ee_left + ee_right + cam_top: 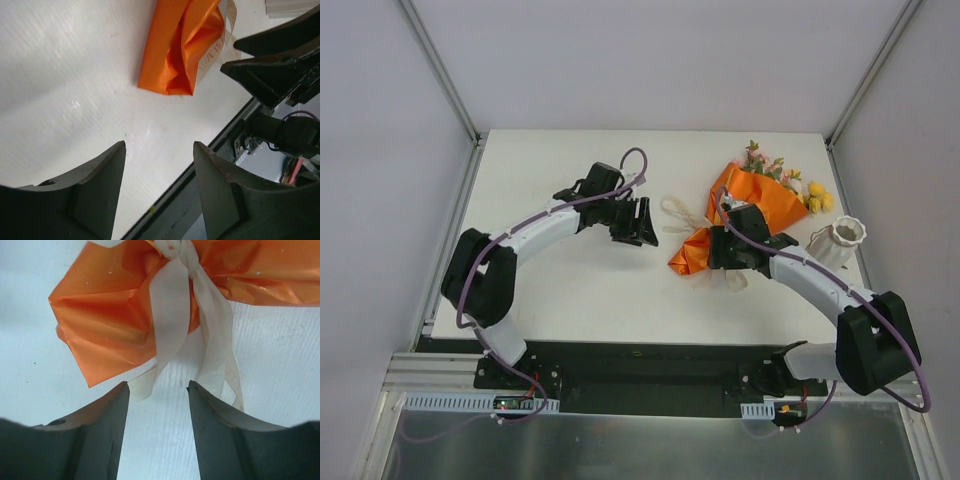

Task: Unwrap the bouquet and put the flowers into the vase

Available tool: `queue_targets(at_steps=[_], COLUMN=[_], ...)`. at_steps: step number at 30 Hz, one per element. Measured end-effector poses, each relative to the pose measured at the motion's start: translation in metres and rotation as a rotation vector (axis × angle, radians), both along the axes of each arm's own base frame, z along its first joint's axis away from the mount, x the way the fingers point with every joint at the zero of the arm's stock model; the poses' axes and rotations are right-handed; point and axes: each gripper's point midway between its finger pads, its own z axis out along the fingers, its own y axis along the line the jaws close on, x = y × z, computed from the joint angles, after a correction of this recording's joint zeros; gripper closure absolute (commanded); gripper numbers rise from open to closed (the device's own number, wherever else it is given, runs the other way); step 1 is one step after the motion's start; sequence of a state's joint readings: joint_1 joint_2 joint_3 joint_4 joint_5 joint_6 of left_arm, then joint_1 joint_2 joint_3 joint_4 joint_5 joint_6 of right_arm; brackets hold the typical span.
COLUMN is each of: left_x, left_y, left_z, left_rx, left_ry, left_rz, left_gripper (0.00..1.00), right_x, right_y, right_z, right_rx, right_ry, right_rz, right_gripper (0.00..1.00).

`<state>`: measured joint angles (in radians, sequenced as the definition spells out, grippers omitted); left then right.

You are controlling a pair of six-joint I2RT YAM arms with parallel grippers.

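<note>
On the white table [580, 290], the right end effector [718, 247] sits low at the tied stem end of the bouquet [745, 205]. Its jaws are apart. In the right wrist view [157, 385] the gap holds nothing, and the cream ribbon [172, 300] tails hang just ahead of the fingertips, one tail ending at the mouth of the gap. The white vase [837, 243] stands just beside the right forearm, near the table's right edge. The bouquet lies right of centre, still wrapped in orange paper [760, 200] and still tied, with its narrow end pointing to the near left. The left end effector [638, 222] is left of the bouquet and apart from it. Its jaws are also apart and empty, and its wrist view [159, 145] shows bare table between them with the paper's end beyond. Farthest off, the flowers [817, 197] stick out of the wrap at the far right, pink ones behind the yellow ones.
</note>
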<state>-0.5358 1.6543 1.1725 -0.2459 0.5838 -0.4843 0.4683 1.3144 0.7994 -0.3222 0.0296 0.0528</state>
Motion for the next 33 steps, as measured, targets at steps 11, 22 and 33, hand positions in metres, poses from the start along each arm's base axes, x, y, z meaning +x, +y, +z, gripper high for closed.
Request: queue_targets(at_steps=[11,22,33], left_x=[0.054,0.077,0.112], left_y=[-0.037,-0.046,-0.076], left_z=[-0.033,-0.065,-0.066], left_rx=[0.142,0.325,0.302], left_ry=[-0.257,-0.617,-0.712], left_rz=[-0.168,-0.517,-0.563], left_gripper=[0.41,0.43,0.48], right_x=[0.008,0.001,-0.002], right_y=[0.012,0.017,0.014], right_z=[-0.004,-0.008,-0.003], right_rx=[0.135,0.197,0.214], right_ry=[-0.005,0.008,-0.013], right_rz=[0.005,0.012,-0.006], right_gripper=[0.48,0.51,0.51])
